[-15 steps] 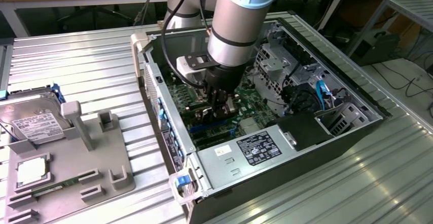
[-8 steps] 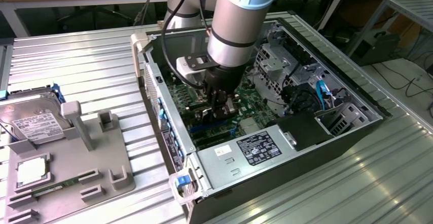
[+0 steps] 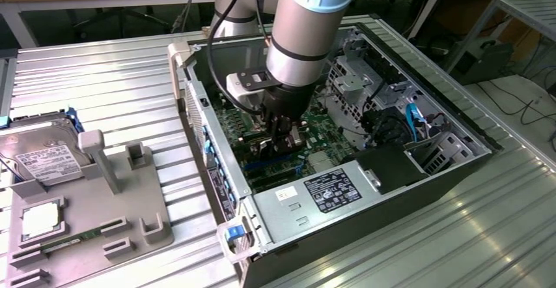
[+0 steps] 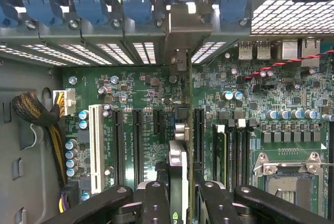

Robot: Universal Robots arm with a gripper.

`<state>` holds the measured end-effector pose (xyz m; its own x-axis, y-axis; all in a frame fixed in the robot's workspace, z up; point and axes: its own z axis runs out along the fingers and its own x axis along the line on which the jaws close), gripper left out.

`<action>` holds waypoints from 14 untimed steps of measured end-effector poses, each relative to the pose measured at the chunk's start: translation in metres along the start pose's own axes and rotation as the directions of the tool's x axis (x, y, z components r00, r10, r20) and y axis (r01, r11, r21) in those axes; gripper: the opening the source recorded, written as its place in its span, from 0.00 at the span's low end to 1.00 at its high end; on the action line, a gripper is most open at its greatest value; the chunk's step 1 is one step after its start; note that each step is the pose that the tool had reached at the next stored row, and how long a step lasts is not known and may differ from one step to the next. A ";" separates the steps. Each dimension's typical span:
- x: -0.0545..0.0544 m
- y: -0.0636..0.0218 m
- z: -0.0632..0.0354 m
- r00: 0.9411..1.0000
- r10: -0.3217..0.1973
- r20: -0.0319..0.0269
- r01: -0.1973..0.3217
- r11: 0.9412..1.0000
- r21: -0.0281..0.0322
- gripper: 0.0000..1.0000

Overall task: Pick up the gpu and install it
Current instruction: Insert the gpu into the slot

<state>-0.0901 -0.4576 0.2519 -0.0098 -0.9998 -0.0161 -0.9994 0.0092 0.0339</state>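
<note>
Exterior view: the arm reaches straight down into the open computer case [image 3: 365, 138], which lies on its side on the ribbed metal bench [image 3: 113, 86]. The hand [image 3: 282, 141] is low over the green motherboard [image 3: 334, 138], near the case's slotted rear wall, with the gpu [image 3: 291, 143] gripped on edge between its fingers. The risk here is a card that comes down slightly off the slot line — pressing then would flex the board or jam the connector, not seat it. A hard drive [image 3: 39, 154] sits in a grey holder [image 3: 96, 223] at the bench's edge on the exterior view's left, well apart.

Wrist view: the hand [image 4: 177, 203] is closed partway on the gpu [image 4: 177, 172], seen edge-on, its fingers [image 4: 154, 203] clamped against both faces. The card's metal bracket [image 4: 183, 31] stands against the rear openings, below the blue clips [image 4: 133, 2]; if it snags there, the card would tilt. The long black slots [image 4: 138, 145] lie just beside the card — whether it lines up with one I cannot tell
</note>
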 end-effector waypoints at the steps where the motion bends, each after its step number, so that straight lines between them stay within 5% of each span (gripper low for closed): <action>1: 0.000 0.0002 -0.0003 1.000 0.000 0.000 0.000 1.000 0.000 0.27; 14: 0.001 0.0013 -0.0011 1.000 0.001 -0.001 -0.001 1.000 0.000 0.27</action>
<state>-0.0913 -0.4586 0.2530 -0.0104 -0.9998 -0.0155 -0.9994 0.0098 0.0343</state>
